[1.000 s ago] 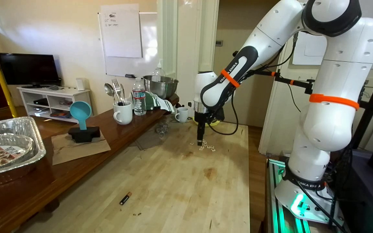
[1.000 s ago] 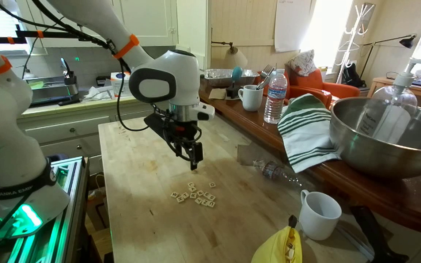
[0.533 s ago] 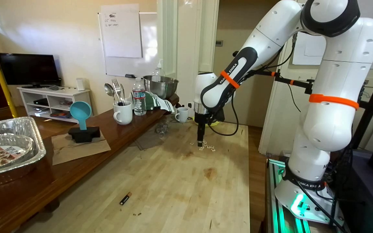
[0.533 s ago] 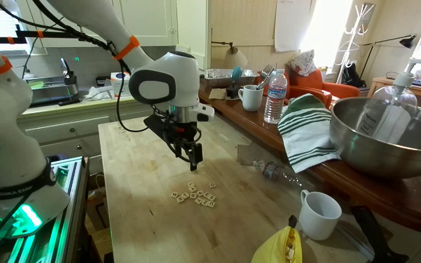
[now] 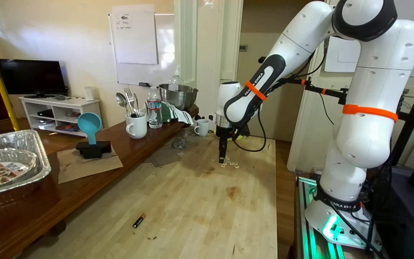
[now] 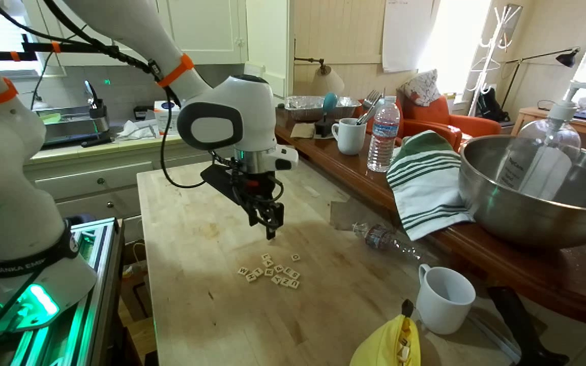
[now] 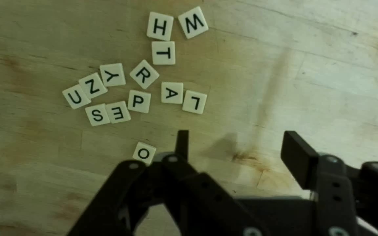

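Gripper [image 7: 238, 147] stood spread wide, empty. Wrist view: O tile [image 7: 144, 152] lay at its nine o'clock, seemed light, hard, slick; edges looked best hold.

The letter tiles [image 7: 139, 101] look smooth, the tabletop [image 6: 222, 330] matt wood, the bowl [image 6: 527, 223] shiny metal.

Letter tiles [image 7: 144, 74]: cream, lettered in black. Gripper [image 7: 236, 144]: black. Towel [image 6: 425, 190]: white, green-striped (its upper part solid green). Pouch [image 6: 382, 345]: yellow, black-tipped.
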Tool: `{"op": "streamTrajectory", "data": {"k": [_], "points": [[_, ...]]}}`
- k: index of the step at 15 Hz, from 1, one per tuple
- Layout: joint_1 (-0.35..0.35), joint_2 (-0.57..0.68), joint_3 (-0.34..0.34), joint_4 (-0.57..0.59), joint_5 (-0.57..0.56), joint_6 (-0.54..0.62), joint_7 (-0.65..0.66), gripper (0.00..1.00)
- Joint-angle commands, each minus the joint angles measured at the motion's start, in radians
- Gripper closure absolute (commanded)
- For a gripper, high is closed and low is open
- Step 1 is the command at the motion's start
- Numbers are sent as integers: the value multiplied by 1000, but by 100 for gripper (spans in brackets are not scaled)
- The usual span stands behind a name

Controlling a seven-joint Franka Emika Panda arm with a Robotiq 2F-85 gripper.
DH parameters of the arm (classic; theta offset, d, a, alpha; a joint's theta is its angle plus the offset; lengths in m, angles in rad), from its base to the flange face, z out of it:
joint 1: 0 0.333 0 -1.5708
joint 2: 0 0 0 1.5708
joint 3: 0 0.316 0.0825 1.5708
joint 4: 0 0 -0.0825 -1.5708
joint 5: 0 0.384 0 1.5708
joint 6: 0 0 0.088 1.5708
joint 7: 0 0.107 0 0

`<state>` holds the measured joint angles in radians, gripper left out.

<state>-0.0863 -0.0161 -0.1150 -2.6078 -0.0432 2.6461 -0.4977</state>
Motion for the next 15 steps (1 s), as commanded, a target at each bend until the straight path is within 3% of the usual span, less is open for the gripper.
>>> {"op": "streamTrajectory", "data": {"k": [1,5,7,15], "points": [[-14,34,-6,-21,-13,79,-72,58],[-29,78,-2,-25,12,143,-111,88],[-35,100,5,-22,20,166,-113,99],[-62,125,7,-27,-22,210,-104,100]]}}
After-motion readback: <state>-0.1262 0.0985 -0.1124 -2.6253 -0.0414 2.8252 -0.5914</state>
